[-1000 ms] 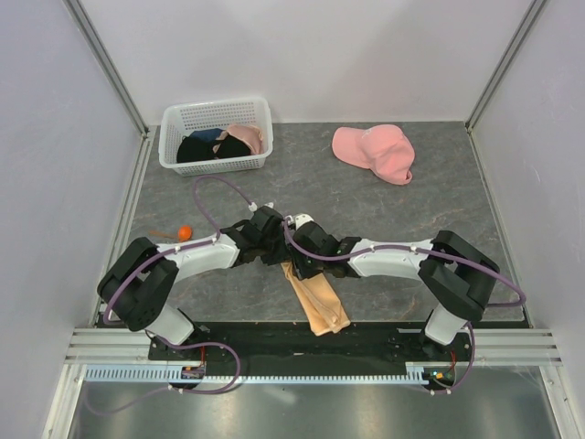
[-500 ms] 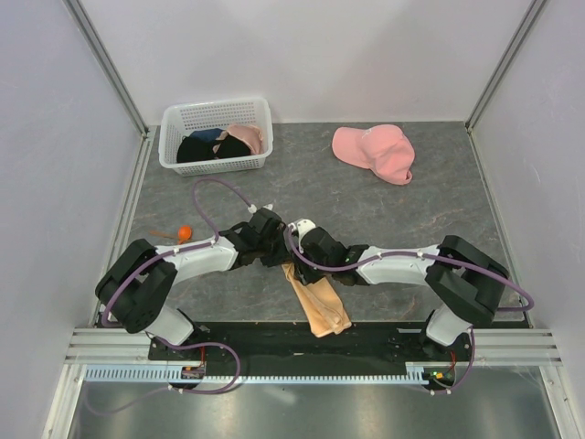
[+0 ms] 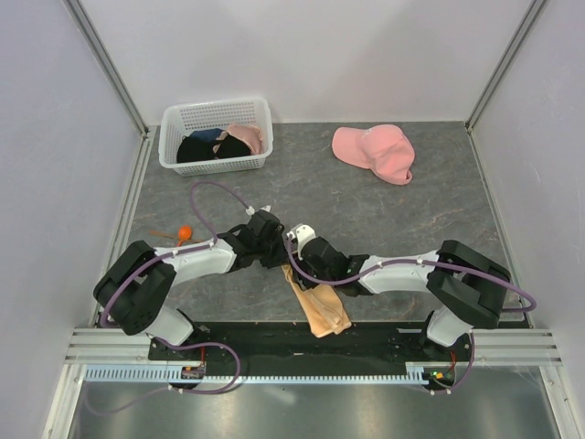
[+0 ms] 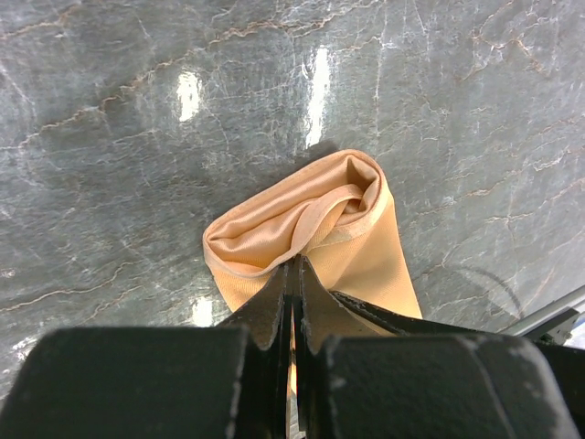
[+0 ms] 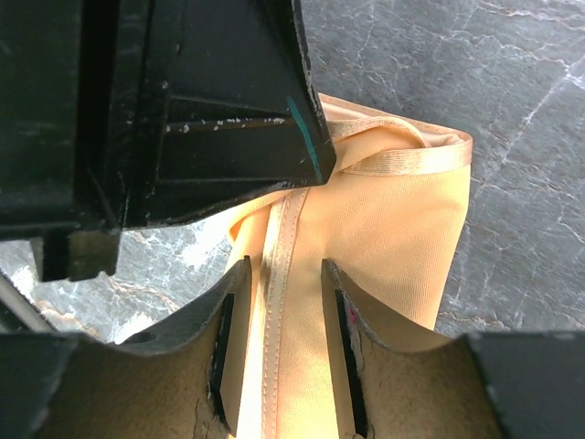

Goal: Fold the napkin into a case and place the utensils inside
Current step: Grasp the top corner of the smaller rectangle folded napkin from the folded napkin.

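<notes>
From above, the napkin [image 3: 317, 306] lies as a narrow folded strip on the grey table [image 3: 411, 210], near the front edge and between the two arm bases, its long side running slantwise toward the arms' meeting point. Both arms reach inward and meet over its far end: the left gripper [image 3: 280, 261] and the right gripper [image 3: 295, 268] sit just beside each other there. The spoon [image 3: 184, 232], with its orange bowl, lies well to the left, near the left arm's elbow; other utensils cannot be made out. A white basket [image 3: 217, 135] of clothes stands at the far left, and a pink cap [image 3: 375, 151] lies at the far right. In the left wrist view, the left gripper [image 4: 292, 274] has its fingers pressed together, pinching the hem where the napkin [image 4: 356, 247] opens into a shallow pouch, the mouth facing up toward the camera on the table [image 4: 137, 137]. In the right wrist view, the right gripper [image 5: 283, 311] is spread, its fingers [image 5: 233, 315] standing on either side of a stitched hem strip without closing on it, with the napkin [image 5: 402, 238] spread beneath. The left gripper [image 5: 302, 137] fills the upper left of that view, its tip touching the folded hem.
</notes>
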`<state>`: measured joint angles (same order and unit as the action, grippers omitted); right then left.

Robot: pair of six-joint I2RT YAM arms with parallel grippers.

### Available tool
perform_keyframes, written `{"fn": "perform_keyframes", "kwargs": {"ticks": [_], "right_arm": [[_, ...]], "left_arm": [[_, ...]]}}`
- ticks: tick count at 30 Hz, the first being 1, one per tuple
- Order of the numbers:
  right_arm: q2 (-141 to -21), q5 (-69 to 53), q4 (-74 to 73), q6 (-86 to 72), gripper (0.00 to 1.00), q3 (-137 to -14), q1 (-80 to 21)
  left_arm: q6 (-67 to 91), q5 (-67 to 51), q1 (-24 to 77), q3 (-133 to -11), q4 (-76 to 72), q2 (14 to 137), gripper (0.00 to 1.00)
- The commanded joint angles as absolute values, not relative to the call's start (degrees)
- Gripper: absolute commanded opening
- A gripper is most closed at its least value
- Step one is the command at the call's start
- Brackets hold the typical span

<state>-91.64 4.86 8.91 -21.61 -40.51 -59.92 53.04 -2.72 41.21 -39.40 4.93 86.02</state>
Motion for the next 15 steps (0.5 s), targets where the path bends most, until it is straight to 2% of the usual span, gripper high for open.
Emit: {"fn": "perform_keyframes", "kwargs": {"ticks": [1, 3, 10, 12, 15], "right_arm": [[-93.69, 10.8, 5.2, -21.62, 0.43, -41.3, -61.87], [-94.04, 13.26, 4.84, -21.88, 0.42, -41.75, -63.01], [-94.48, 16.08, 3.6, -23.47, 0.17, -42.36, -63.02], [-94.22, 16.08, 3.86, -23.82, 0.16, -42.45, -63.02], [-93.52, 15.82, 4.74, -24.17, 0.06, -41.93, -63.02]], "left_arm": [[55.46, -3.34, 41.04, -38.85, 2.46, 83.67, 0.02], [55.55, -3.43, 41.04, -38.85, 2.55, 83.5, 0.02], [55.9, -3.87, 40.96, -38.5, 1.93, 83.58, 0.02], [55.99, -3.95, 41.04, -38.32, 1.67, 83.58, 0.02], [56.42, -4.13, 41.04, -37.79, 1.06, 83.76, 0.02]]}}
